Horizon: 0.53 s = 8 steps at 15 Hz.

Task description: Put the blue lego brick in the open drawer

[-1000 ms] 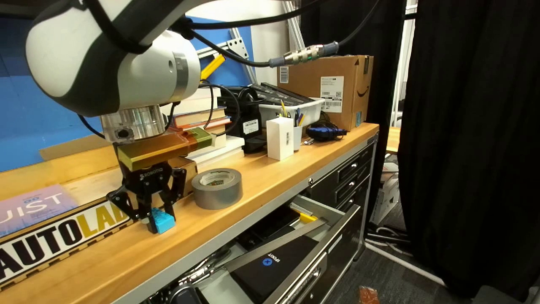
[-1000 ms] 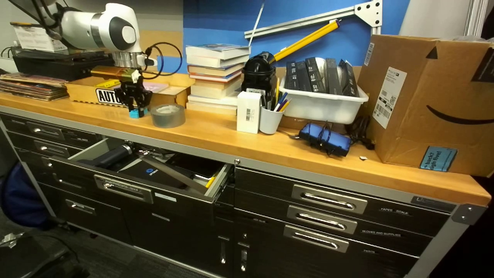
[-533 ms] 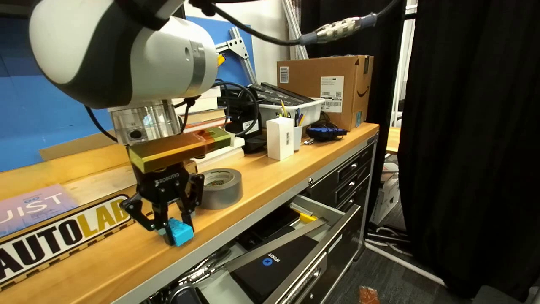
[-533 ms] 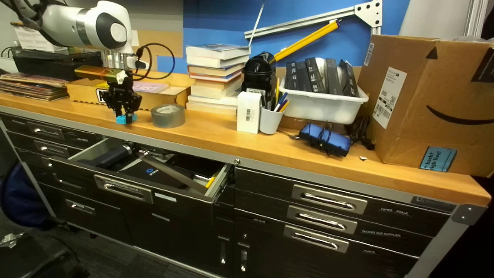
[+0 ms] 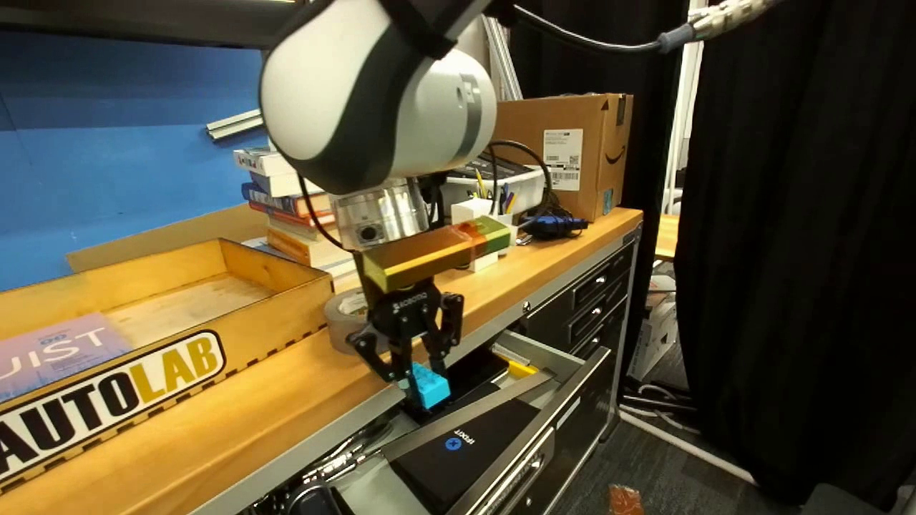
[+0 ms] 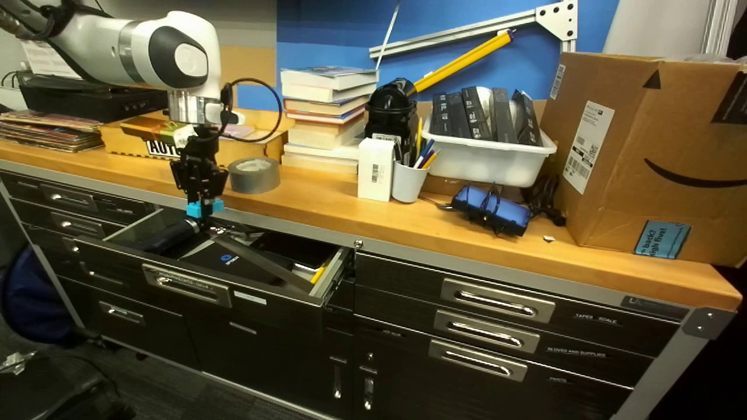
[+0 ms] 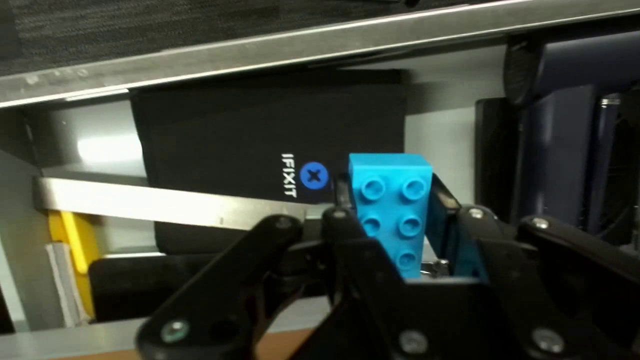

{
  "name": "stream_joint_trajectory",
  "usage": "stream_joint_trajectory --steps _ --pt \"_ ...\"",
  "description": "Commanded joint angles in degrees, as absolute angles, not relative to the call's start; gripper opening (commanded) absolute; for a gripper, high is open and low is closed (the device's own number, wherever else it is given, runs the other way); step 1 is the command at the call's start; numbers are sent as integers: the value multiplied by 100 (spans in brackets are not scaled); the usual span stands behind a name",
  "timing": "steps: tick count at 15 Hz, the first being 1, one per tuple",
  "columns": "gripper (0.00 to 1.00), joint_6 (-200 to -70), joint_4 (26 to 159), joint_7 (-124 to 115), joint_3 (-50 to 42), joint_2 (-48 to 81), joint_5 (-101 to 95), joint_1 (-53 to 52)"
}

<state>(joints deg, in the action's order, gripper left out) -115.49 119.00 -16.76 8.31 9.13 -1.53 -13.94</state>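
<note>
The black, jointed gripper, its linkages dotted with round silver bolt heads, is closed in on a small cyan-blue plastic brick, with smooth dark fingers against its two sides. The brick is a plain oblong with a flat end face; on its upper side, five round, hollow-topped studs show before the gripper covers the rest. It hangs over the wide, shallow open metal drawer, which has a straight silver-grey front rail; whether the brick sits above or below the rim's level, I cannot tell.

Inside, a flat, matt black case carries white IFIXIT lettering beside a blue disc. A narrow, gleaming metal strip slants across it. A smooth yellow object lies towards one end, and a rounded navy tool towards the other.

A glossy amber box-shaped piece juts from the gripper's upper part. On the grained wooden worktop lie a thick grey roll of tape and a shallow wooden tray lettered AUTOLAB. Further along stand a stack of books with pale page edges and a brown cardboard box printed with a black curve.
</note>
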Motion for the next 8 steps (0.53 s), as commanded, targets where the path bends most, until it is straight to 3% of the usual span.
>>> stream_joint_trajectory --steps 1,3,7,8 --pt "61 -11840 12392 -1511 753 647 80 -1099" --pt "67 -11929 12531 -1355 743 591 189 -986" --pt "99 -11465 13055 -566 665 219 394 -715" --pt "100 -11328 13193 -392 630 165 369 -656"
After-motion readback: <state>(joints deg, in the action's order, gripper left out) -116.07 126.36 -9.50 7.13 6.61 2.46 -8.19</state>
